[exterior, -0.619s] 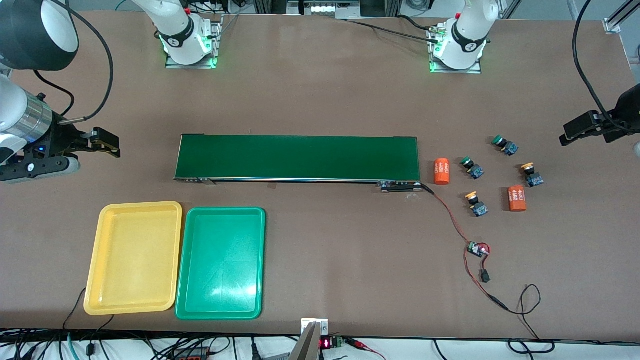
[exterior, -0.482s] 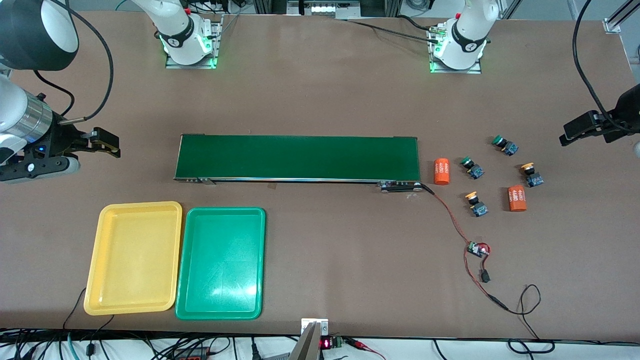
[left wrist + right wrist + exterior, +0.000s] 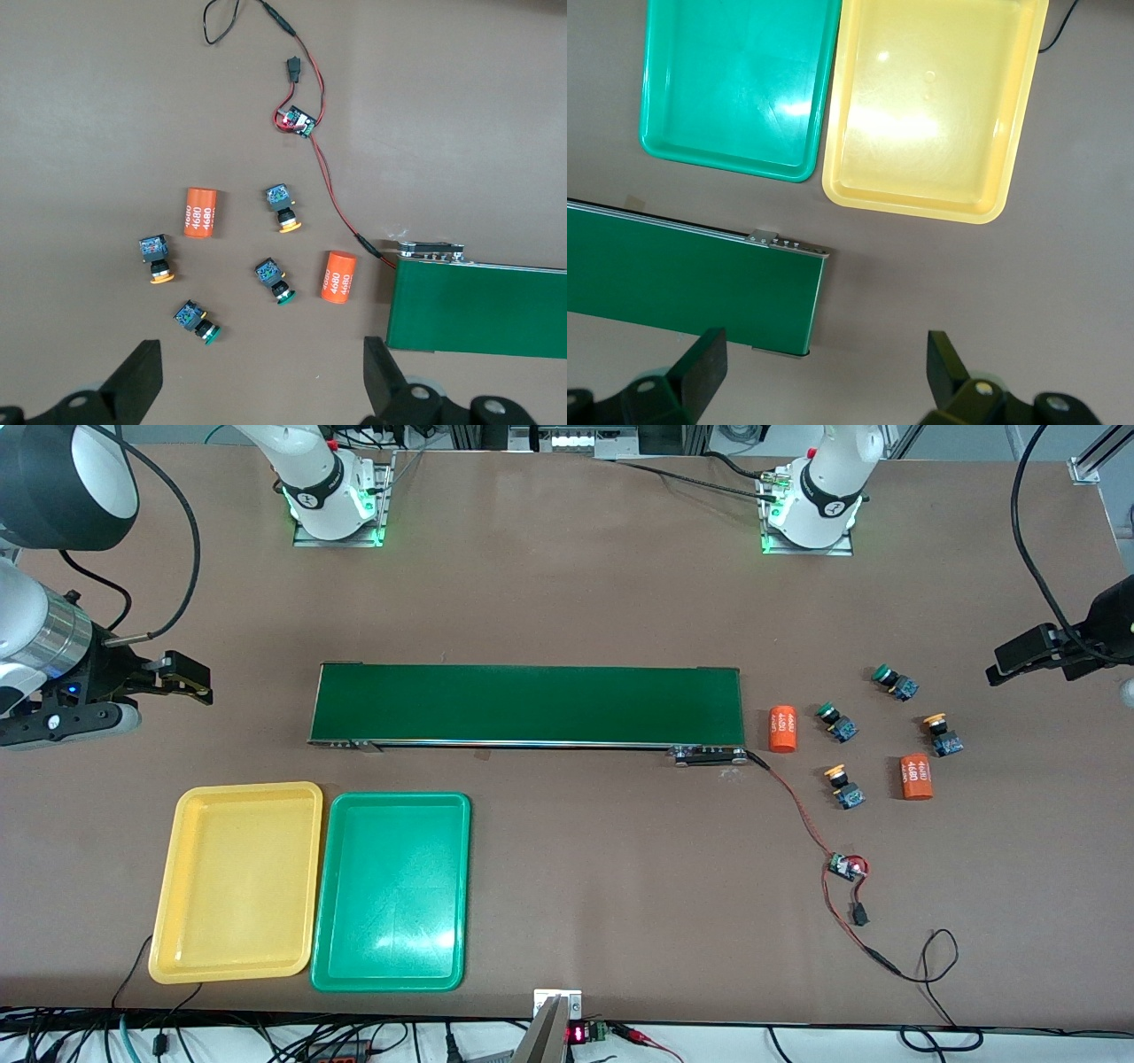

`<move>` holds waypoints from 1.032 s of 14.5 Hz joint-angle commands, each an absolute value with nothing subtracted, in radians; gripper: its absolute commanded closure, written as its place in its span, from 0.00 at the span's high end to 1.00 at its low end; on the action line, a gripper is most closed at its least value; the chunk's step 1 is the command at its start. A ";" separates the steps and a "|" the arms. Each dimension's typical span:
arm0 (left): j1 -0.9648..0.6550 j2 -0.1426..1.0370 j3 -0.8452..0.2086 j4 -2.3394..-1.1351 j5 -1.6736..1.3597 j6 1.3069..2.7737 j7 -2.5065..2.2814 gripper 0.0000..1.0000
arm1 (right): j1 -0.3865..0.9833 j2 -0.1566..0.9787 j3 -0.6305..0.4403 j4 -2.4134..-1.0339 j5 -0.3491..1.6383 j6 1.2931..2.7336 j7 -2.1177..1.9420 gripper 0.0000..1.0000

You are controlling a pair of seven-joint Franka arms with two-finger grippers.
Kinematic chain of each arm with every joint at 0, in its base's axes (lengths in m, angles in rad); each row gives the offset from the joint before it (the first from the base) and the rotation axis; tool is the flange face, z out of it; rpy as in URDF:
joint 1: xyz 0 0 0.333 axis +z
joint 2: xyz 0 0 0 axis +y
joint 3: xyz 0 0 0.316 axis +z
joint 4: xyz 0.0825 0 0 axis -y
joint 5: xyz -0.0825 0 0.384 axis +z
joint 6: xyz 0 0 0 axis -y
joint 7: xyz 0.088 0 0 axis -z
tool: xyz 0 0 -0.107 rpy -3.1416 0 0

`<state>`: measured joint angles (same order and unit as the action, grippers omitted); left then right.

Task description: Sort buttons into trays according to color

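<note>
Four buttons lie near the left arm's end of the table: two green-capped (image 3: 892, 682) (image 3: 834, 721) and two yellow-capped (image 3: 941, 732) (image 3: 842, 785). All show in the left wrist view, green (image 3: 197, 323) (image 3: 275, 282) and yellow (image 3: 158, 261) (image 3: 283, 208). The yellow tray (image 3: 237, 881) and green tray (image 3: 390, 890) lie side by side, both empty, toward the right arm's end; the right wrist view also shows the yellow tray (image 3: 930, 106) and the green tray (image 3: 735, 80). My left gripper (image 3: 1010, 662) (image 3: 257, 390) hangs open and empty over bare table beside the buttons. My right gripper (image 3: 182, 677) (image 3: 824, 372) waits open over the table by the belt's end.
A long dark-green conveyor belt (image 3: 527, 704) lies across the middle. Two orange cylinders (image 3: 781, 728) (image 3: 917, 777) lie among the buttons. A red-black wire with a small board (image 3: 846, 865) runs from the belt toward the front edge.
My left gripper has crept slightly toward the buttons. The right arm, the buttons and the trays have not moved.
</note>
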<state>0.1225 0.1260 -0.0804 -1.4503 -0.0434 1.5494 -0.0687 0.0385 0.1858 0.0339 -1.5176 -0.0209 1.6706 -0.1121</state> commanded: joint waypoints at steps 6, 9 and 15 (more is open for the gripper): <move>0.114 0.438 -0.078 -1.448 -0.037 1.581 -0.078 1.00 | 0.040 0.192 0.037 -1.503 -0.018 1.661 -0.097 1.00; 0.120 0.561 -0.068 -1.444 -0.038 1.655 -0.068 1.00 | 0.038 0.192 0.037 -1.505 -0.018 1.661 -0.097 1.00; 0.088 0.705 -0.066 -1.437 -0.049 1.777 -0.101 1.00 | 0.040 0.192 0.037 -1.508 -0.020 1.664 -0.097 1.00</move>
<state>0.1151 0.6676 -0.0739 -1.4673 -0.0423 1.7472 -0.0735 0.0386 0.1891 0.0340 -1.5178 -0.0205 1.6701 -0.1121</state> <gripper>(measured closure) 0.000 0.000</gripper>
